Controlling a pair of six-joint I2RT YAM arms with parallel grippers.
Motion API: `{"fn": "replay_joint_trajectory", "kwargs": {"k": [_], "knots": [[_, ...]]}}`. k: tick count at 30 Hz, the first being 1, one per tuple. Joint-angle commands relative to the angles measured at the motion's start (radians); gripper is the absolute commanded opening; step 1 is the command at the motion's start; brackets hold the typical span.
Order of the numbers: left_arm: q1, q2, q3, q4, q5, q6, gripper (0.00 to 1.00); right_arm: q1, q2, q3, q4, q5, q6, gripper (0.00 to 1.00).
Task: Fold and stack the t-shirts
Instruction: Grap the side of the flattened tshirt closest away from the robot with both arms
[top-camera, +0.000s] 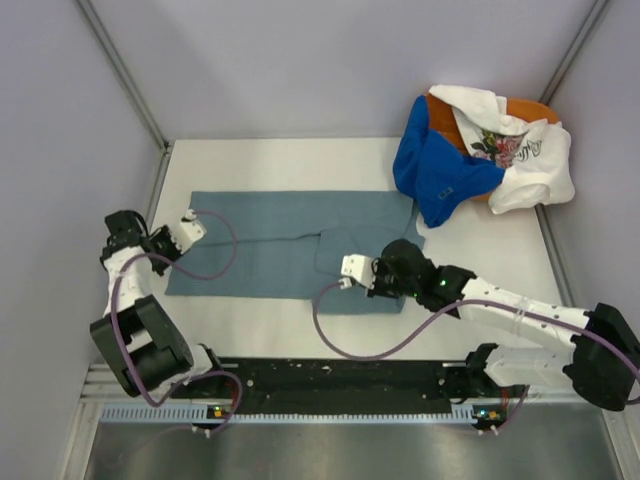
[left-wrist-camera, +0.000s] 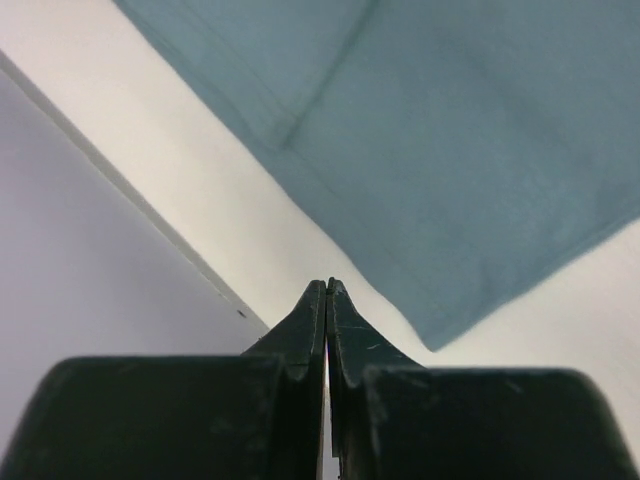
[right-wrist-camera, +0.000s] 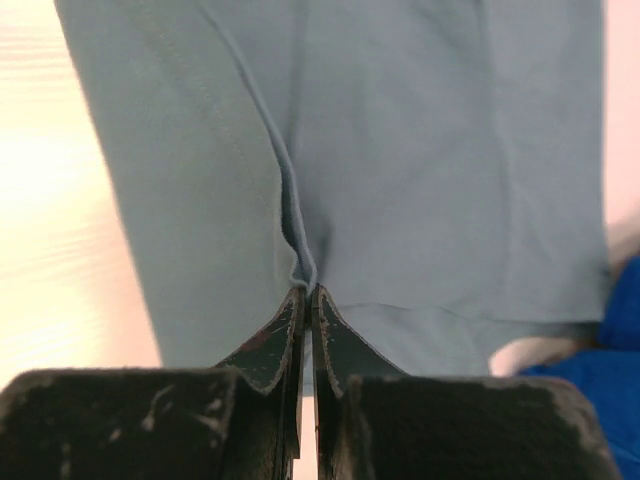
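The left arm (top-camera: 118, 262) is rising from its base and bending at the elbow, pointing its wrist toward the right. The left gripper (left-wrist-camera: 327, 288) is holding its jaws pressed together, empty. The right arm (top-camera: 520, 312) is stretching low and leftward, bent sharply at the elbow. The right gripper (right-wrist-camera: 305, 293) is pinching, jaws closed, a raised fold of the slate-blue t-shirt (right-wrist-camera: 420, 150).

It's a lab cell (plain walls (top-camera: 300, 60), white table (top-camera: 300, 160)).
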Motion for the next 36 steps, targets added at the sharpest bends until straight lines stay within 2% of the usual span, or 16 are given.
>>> {"fn": "replay_joint_trajectory", "kwargs": {"k": [1, 5, 8, 11, 14, 17, 22, 26, 33, 36], "knots": [[-0.049, 0.070, 0.138, -0.003, 0.088, -0.091, 0.00, -0.155, 0.023, 0.071, 0.160, -0.039, -0.111, 0.00], [-0.099, 0.163, 0.219, -0.038, 0.060, -0.121, 0.00, -0.253, 0.113, 0.129, 0.201, -0.094, -0.189, 0.00], [-0.098, 0.226, 0.296, -0.273, 0.047, 0.022, 0.01, -0.273, 0.164, 0.166, 0.198, -0.111, -0.223, 0.00], [-0.092, 0.214, 0.241, -0.355, -0.044, 0.141, 0.27, -0.273, 0.178, 0.171, 0.198, -0.128, -0.235, 0.00], [-0.083, 0.132, 0.103, -0.317, -0.134, 0.260, 0.51, -0.273, 0.181, 0.165, 0.199, -0.147, -0.233, 0.00], [-0.076, 0.101, 0.005, -0.212, -0.197, 0.338, 0.60, -0.273, 0.181, 0.162, 0.196, -0.156, -0.230, 0.00], [-0.072, 0.176, 0.025, -0.175, -0.233, 0.407, 0.63, -0.273, 0.184, 0.169, 0.188, -0.185, -0.214, 0.00], [-0.072, 0.193, -0.012, -0.057, -0.266, 0.413, 0.65, -0.273, 0.176, 0.171, 0.179, -0.185, -0.207, 0.00], [-0.064, 0.231, -0.026, -0.038, -0.320, 0.450, 0.62, -0.273, 0.181, 0.169, 0.170, -0.185, -0.206, 0.00], [-0.064, 0.237, -0.029, -0.087, -0.328, 0.467, 0.61, -0.273, 0.181, 0.169, 0.170, -0.177, -0.203, 0.00]]}}
